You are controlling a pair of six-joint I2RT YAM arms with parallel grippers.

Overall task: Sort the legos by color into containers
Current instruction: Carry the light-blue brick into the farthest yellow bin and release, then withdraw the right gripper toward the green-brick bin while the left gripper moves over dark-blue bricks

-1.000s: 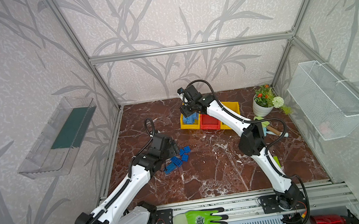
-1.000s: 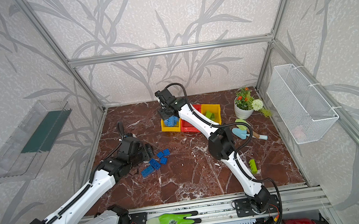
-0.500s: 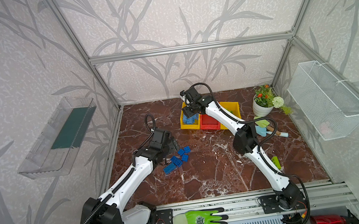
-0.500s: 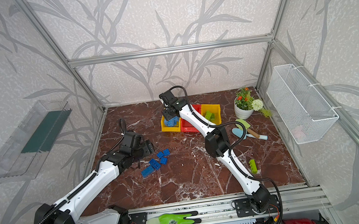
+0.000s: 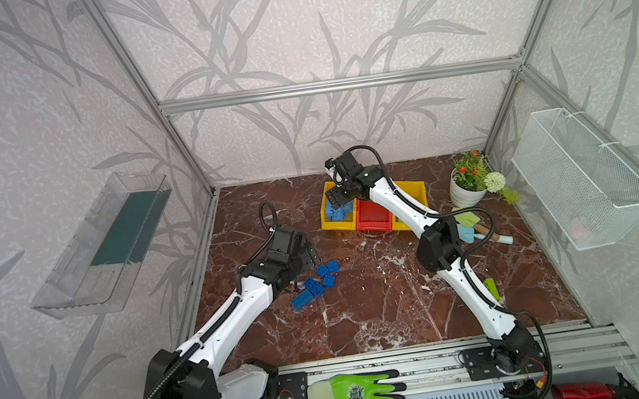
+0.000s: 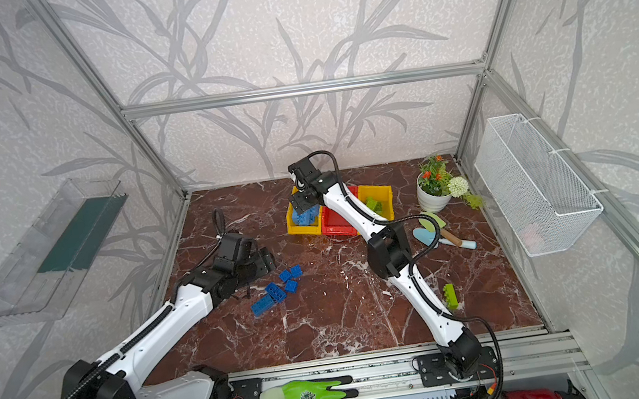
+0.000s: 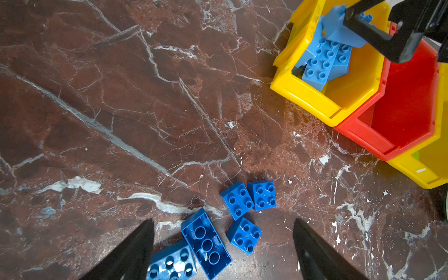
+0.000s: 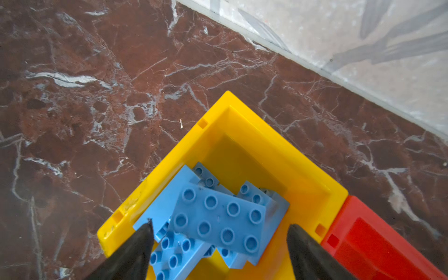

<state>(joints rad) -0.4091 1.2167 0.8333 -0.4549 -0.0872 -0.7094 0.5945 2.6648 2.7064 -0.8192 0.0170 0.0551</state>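
Observation:
Several darker blue legos lie loose on the marble floor. My left gripper hovers open just over them, holding nothing. The containers stand at the back: a yellow bin, a red bin and another yellow bin. Light blue legos are piled in the first yellow bin. My right gripper hangs open above that pile, its fingers clear of the top brick. Green legos lie in the far yellow bin, and one green lego lies by the right arm.
A flowerpot and toy garden tools sit at the back right. A wire basket hangs on the right wall, a clear tray on the left wall. A green glove lies on the front rail.
My right gripper has opened over the first yellow bin, and the light blue brick it held now rests on the pile. The left gripper has barely shifted above the darker blue legos.

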